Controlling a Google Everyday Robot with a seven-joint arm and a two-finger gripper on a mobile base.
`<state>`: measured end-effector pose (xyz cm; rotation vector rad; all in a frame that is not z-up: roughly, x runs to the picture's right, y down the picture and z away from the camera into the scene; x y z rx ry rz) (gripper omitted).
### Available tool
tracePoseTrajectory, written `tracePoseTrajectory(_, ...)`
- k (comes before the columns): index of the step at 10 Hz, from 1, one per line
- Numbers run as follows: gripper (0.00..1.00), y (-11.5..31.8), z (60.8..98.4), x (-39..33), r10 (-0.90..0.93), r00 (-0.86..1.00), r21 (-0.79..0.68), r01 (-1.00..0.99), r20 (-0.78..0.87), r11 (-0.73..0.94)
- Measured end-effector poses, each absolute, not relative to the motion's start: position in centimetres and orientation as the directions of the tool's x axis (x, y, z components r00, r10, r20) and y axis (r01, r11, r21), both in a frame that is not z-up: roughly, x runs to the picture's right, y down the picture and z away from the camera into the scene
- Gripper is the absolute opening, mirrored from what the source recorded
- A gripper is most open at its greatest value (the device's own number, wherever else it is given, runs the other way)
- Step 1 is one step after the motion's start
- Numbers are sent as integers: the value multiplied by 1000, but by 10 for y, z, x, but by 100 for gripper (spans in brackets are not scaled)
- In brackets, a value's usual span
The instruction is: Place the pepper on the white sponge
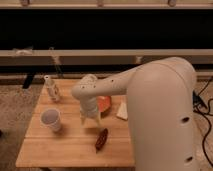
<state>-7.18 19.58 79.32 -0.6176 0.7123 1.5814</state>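
The gripper (pixel 91 119) hangs just past the pepper (pixel 101 140), which lies on the near side of the table (pixel 60 147) — the gripper is part open. It should come down over the pepper's middle, pinch gently, then lift it far-right to the white sponge (pixel 122 111).

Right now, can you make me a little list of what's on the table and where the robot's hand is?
hand: the hand hangs over the wooden table, between the white cup and the orange bowl
pepper: the pepper lies on the table near the front, below the hand
white sponge: the white sponge sits right of the bowl, partly behind the arm
orange bowl: the orange bowl is mid-table
white cup: the white cup is on the left
white bottle: the white bottle is back left
job: pepper not yet on sponge
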Motion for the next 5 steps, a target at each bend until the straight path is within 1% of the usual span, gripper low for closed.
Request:
tracePoseTrajectory(2, 65, 213, 804, -56, 639, -165, 130, -986, -751, -103)
tracePoseTrajectory(5, 65, 223, 795, -36, 604, -223, 173, -975, -765, -140)
